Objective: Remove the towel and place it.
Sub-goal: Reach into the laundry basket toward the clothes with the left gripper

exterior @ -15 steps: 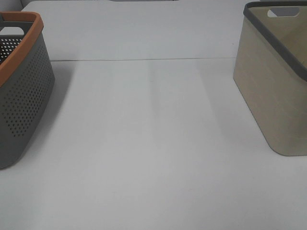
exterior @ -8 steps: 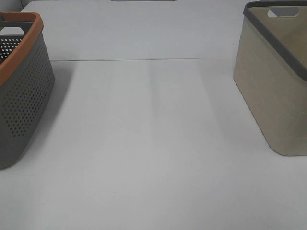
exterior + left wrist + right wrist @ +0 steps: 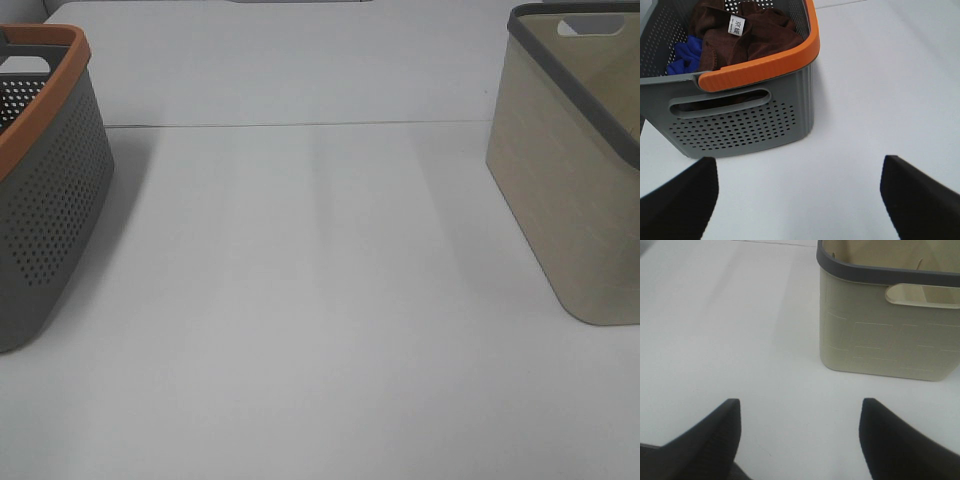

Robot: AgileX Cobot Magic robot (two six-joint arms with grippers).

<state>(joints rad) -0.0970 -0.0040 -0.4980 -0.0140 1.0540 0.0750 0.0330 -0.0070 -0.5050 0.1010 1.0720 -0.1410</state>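
Observation:
The dark reddish-brown towel (image 3: 747,37) with a small white tag lies crumpled inside the grey perforated basket with an orange rim (image 3: 765,62), on top of a blue cloth (image 3: 682,57). My left gripper (image 3: 799,192) is open and empty, above the table a short way from the basket's handle side. My right gripper (image 3: 800,437) is open and empty, above the table before the beige basket (image 3: 885,347). Neither gripper shows in the exterior high view. The towel is hidden there; only the grey basket's side (image 3: 50,200) shows.
The beige basket with a dark grey rim (image 3: 570,180) stands at the right of the white table (image 3: 320,300), the grey basket at the left. A seam (image 3: 300,125) crosses the table at the back.

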